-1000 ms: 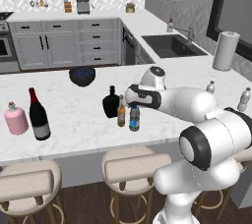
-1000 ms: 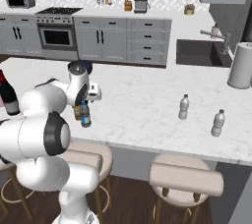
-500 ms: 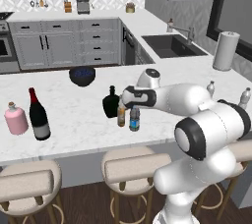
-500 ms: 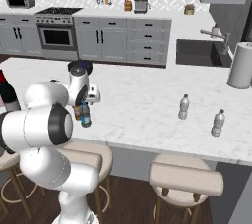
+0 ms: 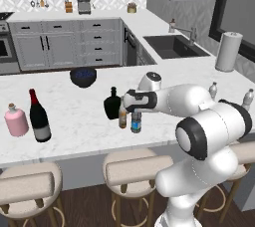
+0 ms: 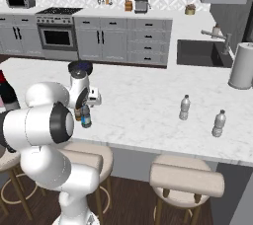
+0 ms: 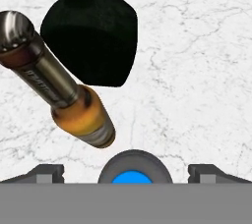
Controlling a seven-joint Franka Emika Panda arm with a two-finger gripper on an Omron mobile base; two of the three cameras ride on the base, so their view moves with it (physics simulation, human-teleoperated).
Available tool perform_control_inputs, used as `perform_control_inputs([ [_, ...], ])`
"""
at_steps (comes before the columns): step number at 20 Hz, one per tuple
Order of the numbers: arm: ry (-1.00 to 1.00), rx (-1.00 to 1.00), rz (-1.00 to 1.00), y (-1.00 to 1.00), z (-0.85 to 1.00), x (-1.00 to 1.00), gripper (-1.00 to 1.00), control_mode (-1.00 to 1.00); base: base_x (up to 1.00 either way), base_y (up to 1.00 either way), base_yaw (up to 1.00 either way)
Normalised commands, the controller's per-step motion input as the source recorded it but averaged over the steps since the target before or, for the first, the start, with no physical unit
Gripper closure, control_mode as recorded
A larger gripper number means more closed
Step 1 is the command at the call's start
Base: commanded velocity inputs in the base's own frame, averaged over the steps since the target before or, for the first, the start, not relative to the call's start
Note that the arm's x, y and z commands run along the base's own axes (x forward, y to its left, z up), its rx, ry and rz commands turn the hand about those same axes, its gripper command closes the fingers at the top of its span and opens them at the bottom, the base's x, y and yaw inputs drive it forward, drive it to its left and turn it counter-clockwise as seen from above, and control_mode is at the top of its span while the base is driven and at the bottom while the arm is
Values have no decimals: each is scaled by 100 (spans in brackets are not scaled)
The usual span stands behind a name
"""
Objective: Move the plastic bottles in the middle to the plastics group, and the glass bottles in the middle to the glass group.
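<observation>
Hand view: open gripper [image 7: 131,171] straddles blue cap [image 7: 132,177]; beer bottle [image 7: 59,88] — just beside.

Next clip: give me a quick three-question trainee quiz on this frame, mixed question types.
1. True or false: the pincer is shut on the amber beer bottle.
2. Which bottle sits directly under the pincer? A) blue-capped water bottle B) wine bottle C) pink bottle
3. Fill in: the two clear water bottles stand near the ____ end of the counter in the right base view.

Key: 1 false; 2 A; 3 right.
</observation>
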Motion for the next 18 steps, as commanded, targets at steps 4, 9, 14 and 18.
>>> perform_control_inputs([
  [4,0,0,0,0,0,0,-100,-100,0,0,0],
  [9,0,0,0,0,0,0,100,-100,0,0,0],
  [14,0,0,0,0,0,0,100,-100,0,0,0],
  [18,0,0,0,0,0,0,100,-100,0,0,0],
])
